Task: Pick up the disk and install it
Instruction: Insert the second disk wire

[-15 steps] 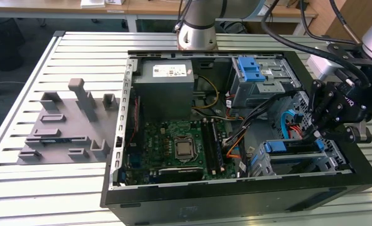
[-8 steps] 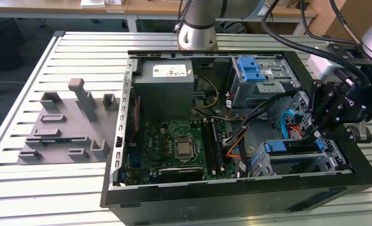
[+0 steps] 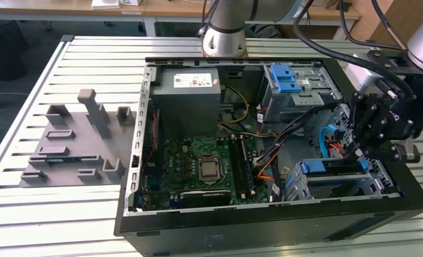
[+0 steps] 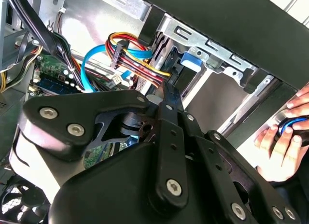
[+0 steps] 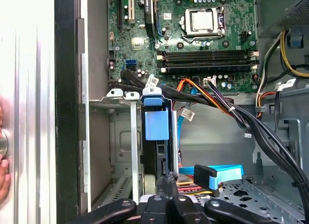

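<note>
The disk [image 5: 157, 125] stands on edge in the metal drive cage [image 5: 116, 137] at the case's corner, its blue side rail facing out and its dark body going down into the slot. In the exterior view the disk [image 3: 331, 167] sits in the cage at the case's front right. My gripper [image 5: 166, 179] hangs just over the disk's end with its black fingertips drawn together, shut, and nothing between them. In the second wrist view one finger [image 4: 169, 96] points at the disk's slot [image 4: 176, 72] beside a blue tab.
Orange, red and blue cables [image 5: 212, 173] run close by the cage. The motherboard [image 3: 204, 166], grey power supply [image 3: 190, 99] and a second cage with a blue latch [image 3: 290, 80] fill the case. A grey fixture [image 3: 76, 144] lies outside it. A person's hand [image 4: 282, 142] rests outside the case wall.
</note>
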`<action>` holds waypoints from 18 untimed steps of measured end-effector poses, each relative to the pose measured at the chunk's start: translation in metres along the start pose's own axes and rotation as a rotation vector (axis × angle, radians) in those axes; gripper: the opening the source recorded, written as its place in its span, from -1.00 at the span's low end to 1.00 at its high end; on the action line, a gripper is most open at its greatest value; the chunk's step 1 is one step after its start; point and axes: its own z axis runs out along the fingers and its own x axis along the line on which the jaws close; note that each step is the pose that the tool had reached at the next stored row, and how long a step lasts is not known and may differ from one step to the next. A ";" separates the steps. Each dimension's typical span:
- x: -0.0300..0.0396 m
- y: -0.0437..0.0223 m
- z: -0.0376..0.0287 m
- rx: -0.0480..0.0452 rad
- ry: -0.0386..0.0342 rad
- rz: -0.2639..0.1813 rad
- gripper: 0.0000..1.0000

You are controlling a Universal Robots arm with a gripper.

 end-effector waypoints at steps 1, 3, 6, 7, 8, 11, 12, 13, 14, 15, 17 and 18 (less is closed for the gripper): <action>0.0001 0.0006 -0.0004 0.0015 -0.0005 0.000 -0.79; 0.0001 0.0017 -0.0019 0.0035 -0.0010 0.000 -0.79; 0.0003 0.0041 -0.0044 0.0070 -0.0011 0.000 -0.79; 0.0003 0.0053 -0.0049 0.0084 -0.0014 0.000 -0.79; 0.0004 0.0071 -0.0050 0.0103 -0.0015 0.000 -0.79; 0.0007 0.0135 -0.0048 0.0153 -0.0016 0.000 -0.79; 0.0007 0.0148 -0.0047 0.0164 -0.0016 0.000 -0.79; 0.0008 0.0156 -0.0047 0.0171 -0.0016 0.001 -0.79; 0.0009 0.0161 -0.0049 0.0175 -0.0015 0.001 -0.79; 0.0009 0.0163 -0.0055 0.0177 -0.0013 0.000 -0.79; 0.0009 0.0167 -0.0076 0.0179 -0.0015 0.000 -0.79; 0.0009 0.0168 -0.0089 0.0180 -0.0016 0.000 -0.79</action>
